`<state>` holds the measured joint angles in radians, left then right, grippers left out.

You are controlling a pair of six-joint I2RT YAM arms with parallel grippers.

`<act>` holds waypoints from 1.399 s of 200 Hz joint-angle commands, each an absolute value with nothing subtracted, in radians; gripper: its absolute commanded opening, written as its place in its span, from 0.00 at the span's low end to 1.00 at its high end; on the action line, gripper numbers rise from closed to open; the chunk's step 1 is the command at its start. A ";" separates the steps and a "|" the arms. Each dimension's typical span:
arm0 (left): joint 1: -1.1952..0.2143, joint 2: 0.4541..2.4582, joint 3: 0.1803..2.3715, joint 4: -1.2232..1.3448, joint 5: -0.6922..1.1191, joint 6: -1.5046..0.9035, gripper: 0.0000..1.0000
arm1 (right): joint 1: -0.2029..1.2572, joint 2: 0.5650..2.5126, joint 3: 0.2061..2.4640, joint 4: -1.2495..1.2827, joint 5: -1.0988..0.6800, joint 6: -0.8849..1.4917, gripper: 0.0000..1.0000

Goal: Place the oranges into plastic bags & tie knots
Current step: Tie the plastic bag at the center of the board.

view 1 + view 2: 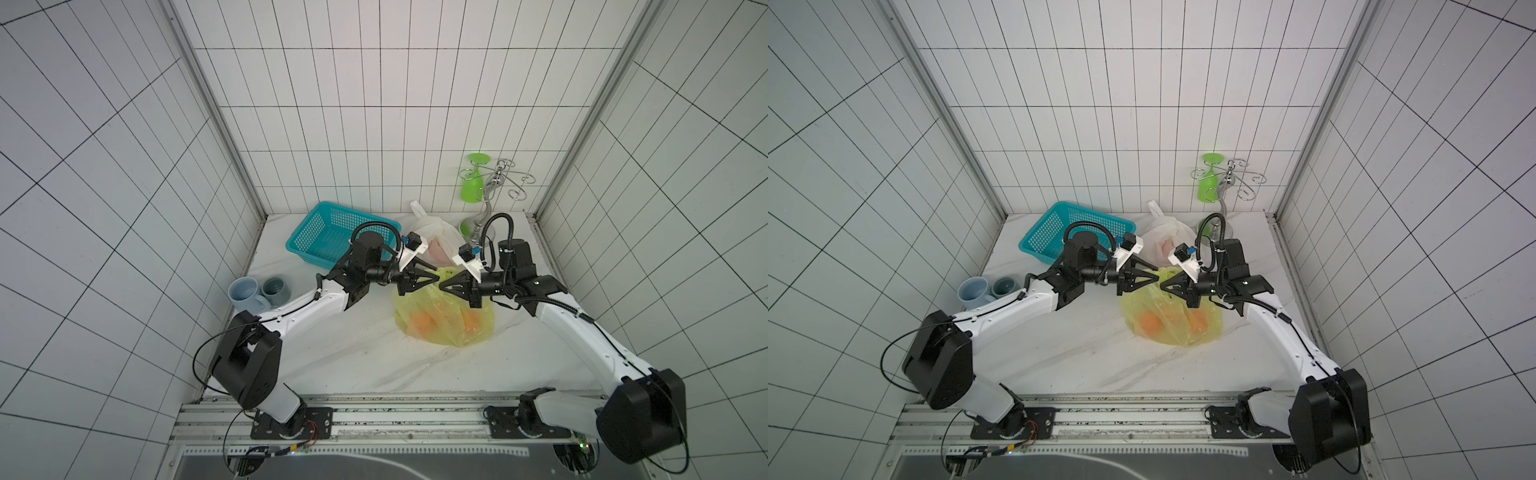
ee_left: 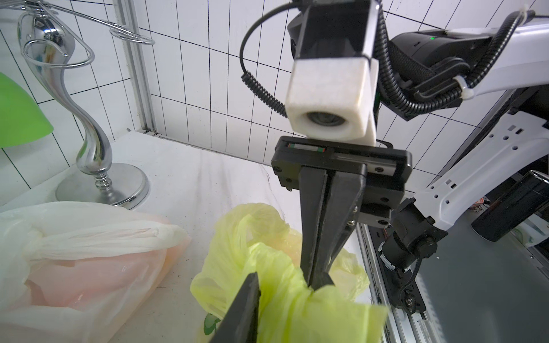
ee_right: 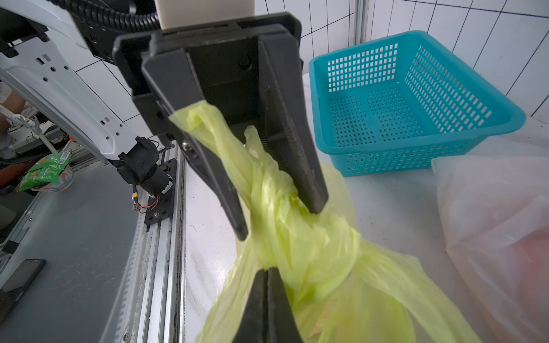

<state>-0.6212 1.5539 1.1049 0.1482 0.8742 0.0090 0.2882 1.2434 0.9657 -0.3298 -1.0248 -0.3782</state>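
Yellow-green bag [image 1: 444,320] | L tool [image 3: 279,221] jaws apart, bag's twisted handle btwn | R tool [image 2: 319,279] clamped on same bag

**Top views (pair).** Mounted high over the near edge, side by side. They look down and toward the back wall [image 1: 374,124] from a distance and take in the whole table [image 1: 353,353]. Their scenes are nearly identical, shifted slightly sideways.

**Left wrist view.** Rides at the left wrist and sits very close. It faces the right gripper [image 2: 319,280], with the chrome stand [image 2: 92,142] behind.

**Right wrist view.** Rides at the right wrist, equally close. It faces the left gripper [image 3: 279,221], with the teal basket [image 3: 386,157] behind.

**Shared ground.** The yellow-green bag [image 1: 449,332] appears in all four views. The wrist views face each other across it.
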 commanded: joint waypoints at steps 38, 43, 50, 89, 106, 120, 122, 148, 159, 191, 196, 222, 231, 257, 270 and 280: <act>-0.632 1.574 1.145 0.161 0.809 0.005 0.07 | 0.308 1.263 0.934 -0.314 -0.990 -0.372 0.00; -0.633 1.574 1.145 0.161 0.806 0.014 0.04 | 0.307 1.260 0.933 -0.314 -0.983 -0.371 0.00; -0.633 1.573 1.146 0.160 0.802 0.027 0.00 | 0.307 1.254 0.935 -0.314 -0.974 -0.371 0.00; -0.632 1.558 1.148 0.138 0.801 0.123 0.00 | 0.292 1.217 0.948 -0.314 -0.956 -0.368 0.08; -0.633 1.544 1.141 0.136 0.811 0.183 0.00 | 0.265 1.195 0.969 -0.344 -0.977 -0.387 0.25; -0.633 1.533 1.138 0.129 0.826 0.239 0.00 | 0.236 1.168 0.999 -0.388 -1.013 -0.419 0.34; -0.633 1.529 1.138 0.128 0.828 0.248 0.00 | 0.233 1.163 1.005 -0.394 -1.017 -0.423 0.35; -0.631 1.520 1.150 0.111 0.858 0.336 0.00 | 0.214 1.112 1.067 -0.464 -1.059 -0.480 0.46; -0.626 1.520 1.168 0.086 0.883 0.373 0.00 | 0.207 1.100 1.098 -0.481 -1.062 -0.486 0.49; -0.617 1.523 1.227 0.026 0.946 0.420 0.00 | 0.178 1.124 1.173 -0.484 -1.023 -0.508 0.57; -0.617 1.525 1.237 0.008 0.960 0.433 0.00 | 0.178 1.135 1.183 -0.485 -1.021 -0.516 0.63; -0.619 1.524 1.262 -0.045 1.005 0.489 0.00 | 0.177 1.195 1.218 -0.496 -1.013 -0.586 0.75; -0.620 1.525 1.263 -0.048 1.010 0.492 0.00 | 0.178 1.212 1.229 -0.506 -1.014 -0.618 0.78; -0.622 1.527 1.273 -0.058 1.029 0.512 0.00 | 0.178 1.269 1.274 -0.580 -1.037 -0.729 0.84; -0.626 1.533 1.277 -0.059 1.032 0.514 0.00 | 0.179 1.310 1.306 -0.640 -1.060 -0.794 0.84; -0.629 1.538 1.279 -0.060 1.034 0.512 0.00 | 0.185 1.348 1.333 -0.692 -1.077 -0.834 0.84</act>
<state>-0.6220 1.5429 1.2442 -0.0372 0.9901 0.4648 0.1856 1.2919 1.1900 -0.5514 -1.0134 -0.6754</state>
